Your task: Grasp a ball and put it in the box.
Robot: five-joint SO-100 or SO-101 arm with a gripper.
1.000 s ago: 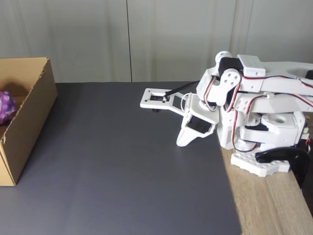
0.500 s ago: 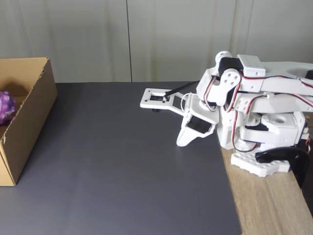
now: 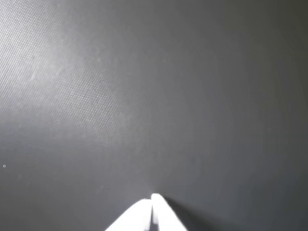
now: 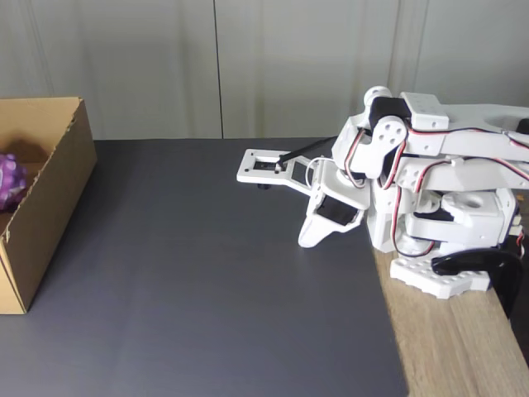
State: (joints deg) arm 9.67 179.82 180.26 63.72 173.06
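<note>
From the wrist view I see my jaws [image 3: 153, 204] pressed together at six o'clock over the dark mat [image 3: 154, 96]. In the fixed view, the ball [image 4: 10, 180] sits inside the box [image 4: 50, 207] at nine o'clock; the arm [image 4: 413, 182] stays folded at three o'clock on the worktop [image 4: 455, 347].

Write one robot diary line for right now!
knobbly purple ball: inside brown cardboard box | end effector: shut, empty, over dark mat | arm: folded

The white arm [image 4: 430, 178] sits folded low over its base at the fixed view's right, its gripper [image 4: 307, 240] angled down, fingertips [image 3: 144, 214] pressed together with nothing between them in the wrist view.
</note>
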